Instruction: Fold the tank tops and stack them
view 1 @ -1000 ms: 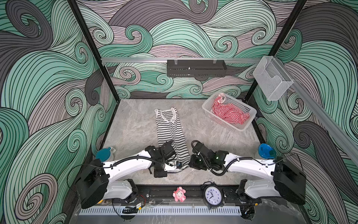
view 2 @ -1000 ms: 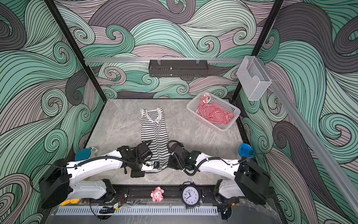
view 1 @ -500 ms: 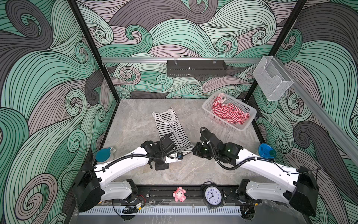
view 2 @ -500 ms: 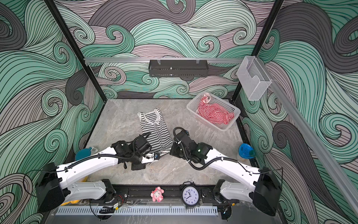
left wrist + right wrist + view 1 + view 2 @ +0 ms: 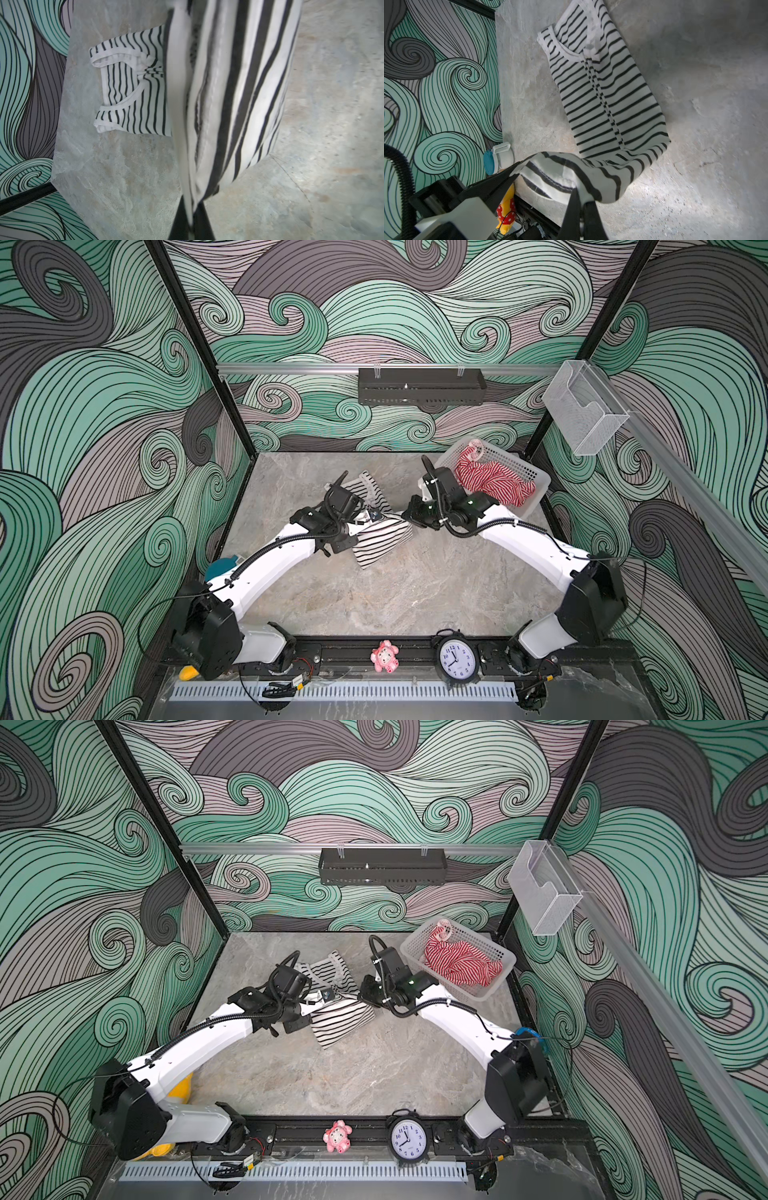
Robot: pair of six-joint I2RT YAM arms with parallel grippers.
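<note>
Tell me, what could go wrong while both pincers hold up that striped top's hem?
The hem could slip from the left pincer or right pincer, since each pinches only a thin edge of the black-and-white tank top. The right arm works close to the basket and might nudge it.

Soft knit black-and-white tank top (image 5: 382, 543), matt stone-look tabletop (image 5: 395, 597), plastic mesh basket (image 5: 511, 458)

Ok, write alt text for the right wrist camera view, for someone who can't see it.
A black-and-white striped tank top lies on a grey marbled table with its hem end lifted. The right end effector is shut on one hem corner, the left end effector on the other.
</note>
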